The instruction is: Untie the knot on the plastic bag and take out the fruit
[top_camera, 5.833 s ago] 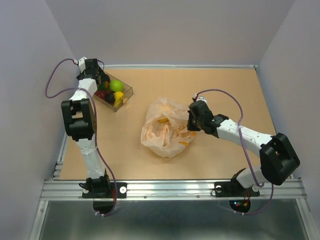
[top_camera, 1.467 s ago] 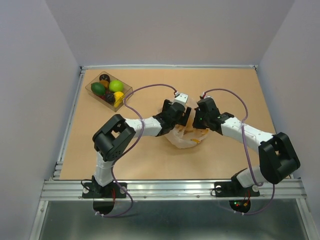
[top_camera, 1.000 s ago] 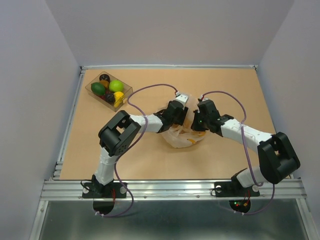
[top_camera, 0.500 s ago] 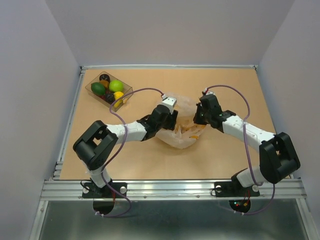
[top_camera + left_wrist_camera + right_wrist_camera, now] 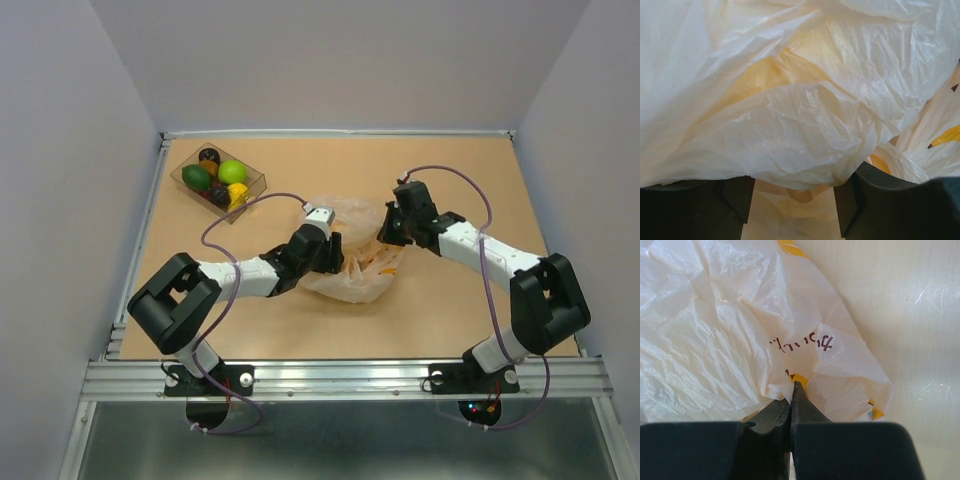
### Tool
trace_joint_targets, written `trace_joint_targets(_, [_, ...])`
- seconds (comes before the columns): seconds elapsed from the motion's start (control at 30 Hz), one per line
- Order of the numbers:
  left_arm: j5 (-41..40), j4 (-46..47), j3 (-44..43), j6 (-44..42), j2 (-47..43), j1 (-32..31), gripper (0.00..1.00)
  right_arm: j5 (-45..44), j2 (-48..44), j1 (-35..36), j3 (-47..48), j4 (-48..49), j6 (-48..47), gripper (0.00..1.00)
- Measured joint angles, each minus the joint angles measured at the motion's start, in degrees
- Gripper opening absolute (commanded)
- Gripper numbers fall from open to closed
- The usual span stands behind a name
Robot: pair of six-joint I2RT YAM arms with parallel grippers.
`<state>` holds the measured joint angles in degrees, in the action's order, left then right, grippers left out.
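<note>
The right claw [image 5: 791,391] was pressed together, pinching the far right edge of the plastic bag [image 5: 352,282]; the left claw [image 5: 795,184] stood spread against its crumpled left side.

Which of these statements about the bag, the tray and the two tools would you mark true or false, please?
1. The right tool is shut on the plastic bag. True.
2. The left tool is shut tight. False: its jaws stand apart, with bag plastic draped across them.
3. The clear tray holds a bright green round fruit. True.
4. The plastic bag lies inside the tray. False: it lies on the table, between the two tools, apart from the tray.
</note>
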<state>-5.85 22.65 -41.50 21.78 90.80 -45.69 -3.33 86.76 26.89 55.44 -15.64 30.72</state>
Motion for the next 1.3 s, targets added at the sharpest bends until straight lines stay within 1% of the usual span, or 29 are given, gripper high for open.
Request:
trace_joint_targets(0.03, [-0.26, -0.13, 0.31, 0.74, 0.00, 0.04, 0.57, 0.31, 0.09, 0.02, 0.44, -0.33, 0.20, 0.00])
trace_joint_targets(0.07, [-0.55, -0.24, 0.44, 1.53, 0.00, 0.09, 0.59, 0.70, 0.13, 0.02, 1.05, -0.70, 0.42, 0.01])
trace_joint_targets(0.17, [-1.18, -0.28, 0.59, 2.95, 0.11, 0.13, 0.68, 1.25, 0.13, 0.02, 1.75, -1.03, 0.46, 0.01])
trace_joint_targets(0.2, [-1.38, -0.35, 0.63, 3.37, 0.24, 0.15, 0.72, 1.55, 0.13, 0.00, 1.79, -1.11, 0.37, 0.00])
trace_joint_targets(0.27, [-1.73, -0.96, 0.68, 3.82, 0.52, 0.20, 0.77, 1.77, 0.13, 0.00, 1.79, -1.46, 0.09, 0.01])
trace_joint_targets(0.3, [-1.97, -1.90, 0.81, 3.61, 0.59, 0.22, 0.78, 1.18, 0.13, -0.09, 1.79, -1.49, -0.33, 0.02])
trace_joint_targets(0.37, [-3.08, -3.32, 2.60, 3.39, 0.66, 0.66, 0.84, 0.57, 0.13, -1.57, 2.03, -1.49, -1.42, 0.05])
trace_joint_targets(0.43, [-3.30, -3.32, 2.93, 3.37, 0.20, 0.92, 0.86, 0.33, 0.13, -2.71, 2.29, -1.44, -2.32, 0.04])
trace_joint_targets(0.5, [-3.34, -2.69, 3.32, 3.26, 0.07, 1.11, 0.86, 0.26, 0.13, -3.28, 2.71, -1.49, -2.89, 0.00])
trace_joint_targets(0.6, [-3.43, -2.01, 4.13, 2.97, -0.35, 1.11, 0.75, 0.07, 0.13, -3.28, 3.39, -1.49, -3.48, 0.00])
trace_joint_targets(0.67, [-3.50, -1.64, 4.44, 2.89, -0.42, 1.16, 0.56, -0.46, 0.11, -3.17, 3.89, -1.46, -3.67, 0.00])
trace_joint_targets(0.8, [-3.56, -1.75, 5.53, 2.40, -1.05, 1.07, 0.42, -2.32, 0.02, -3.21, 4.17, -1.49, -3.69, 0.00])
trace_joint_targets(0.83, [-3.43, -1.88, 5.88, 2.27, -1.46, 1.03, 0.37, -2.51, 0.02, -3.21, 4.17, -1.49, -3.67, 0.00])
trace_joint_targets(0.93, [-3.32, -3.30, 7.45, 1.38, -4.61, 0.48, 0.30, -2.34, 0.02, -3.21, 4.17, -1.46, -3.43, 0.00])
trace_joint_targets(1.0, [-3.13, -3.80, 8.13, 0.28, -8.37, -0.15, 0.30, -2.19, 0.02, -3.21, 4.17, -1.46, -3.19, 0.01])
trace_joint_targets(1.1, [-2.89, -3.56, 8.15, -1.22, -12.68, -0.50, 0.32, -1.79, 0.02, -3.21, 4.17, -1.46, -2.62, 0.01])
trace_joint_targets(1.17, [-2.91, -3.48, 8.15, -2.16, -15.43, -0.70, 0.33, -1.75, 0.02, -3.21, 4.17, -1.44, -2.58, 0.06])
trace_joint_targets(1.2, [-3.04, -3.26, 8.15, -2.49, -16.46, -0.70, 0.33, -1.75, 0.02, -3.21, 4.17, -1.46, -2.62, 0.18])
trace_joint_targets(1.23, [-3.26, -3.08, 8.15, -2.75, -16.81, -0.70, 0.33, -1.73, 0.02, -3.21, 4.17, -1.46, -2.84, 0.28])
trace_joint_targets(1.27, [-3.41, -2.99, 8.13, -2.93, -16.83, -0.70, 0.33, -1.66, -0.07, -3.15, 4.17, -1.46, -3.21, 0.47])
trace_joint_targets(1.3, [-3.63, -3.13, 8.13, -3.19, -16.72, -0.70, 0.32, -1.57, -0.22, -2.89, 4.17, -1.51, -3.89, 0.56])
